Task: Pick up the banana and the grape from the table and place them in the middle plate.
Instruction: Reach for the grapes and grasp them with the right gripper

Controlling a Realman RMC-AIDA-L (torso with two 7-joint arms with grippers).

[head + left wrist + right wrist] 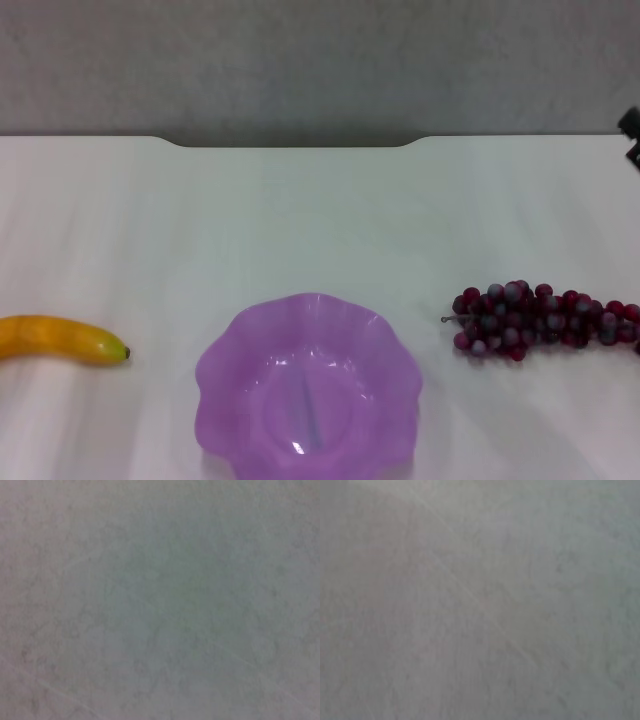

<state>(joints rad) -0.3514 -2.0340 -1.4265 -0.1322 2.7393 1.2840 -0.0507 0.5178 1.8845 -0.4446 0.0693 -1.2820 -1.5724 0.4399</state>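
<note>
In the head view the yellow-orange banana (pixel 60 340) lies on the white table (pixel 320 220) at the near left, its dark tip pointing toward the plate. The purple scalloped middle plate (pixel 225 375) sits at the near centre and is empty. The dark red-purple grape bunch (pixel 545 320) lies to the right of the plate, its stem pointing toward the plate. A small dark part of my right arm or gripper (pixel 630 135) shows at the far right edge, well away from the grapes. My left gripper is out of view. Both wrist views show only a plain grey surface.
The table's far edge has a notch (pixel 295 143) in its middle, with a grey wall behind it. Bare tabletop lies between the plate and each fruit and behind all three.
</note>
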